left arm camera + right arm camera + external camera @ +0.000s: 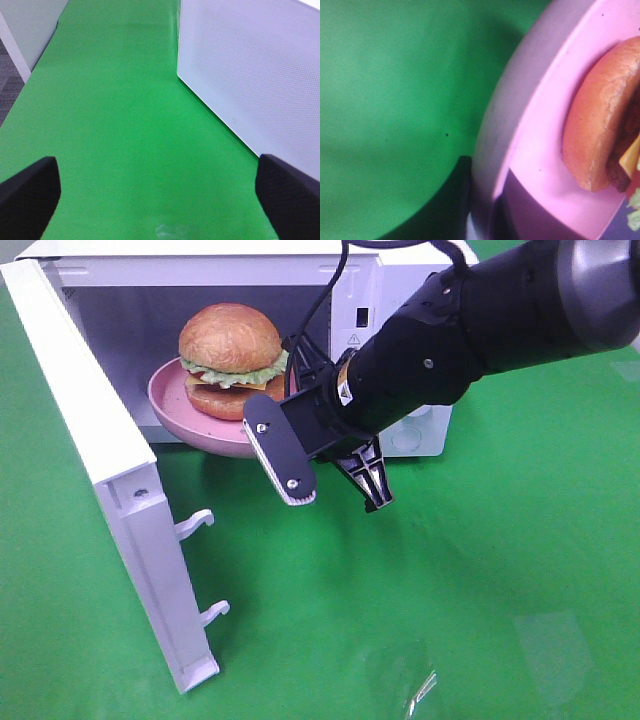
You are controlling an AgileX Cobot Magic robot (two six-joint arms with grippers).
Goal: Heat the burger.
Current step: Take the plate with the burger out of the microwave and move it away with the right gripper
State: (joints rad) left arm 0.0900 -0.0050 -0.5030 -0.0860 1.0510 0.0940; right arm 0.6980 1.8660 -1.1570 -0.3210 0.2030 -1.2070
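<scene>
At microwave point(400, 300) mouth | burger point(231, 360) on plate point(175, 405) | right claw point(292, 390) grips rim

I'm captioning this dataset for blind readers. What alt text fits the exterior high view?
A black robot arm's right gripper holds a pink plate carrying a burger at the mouth of an open white microwave. The microwave door swings out to the left over a green table.
</scene>
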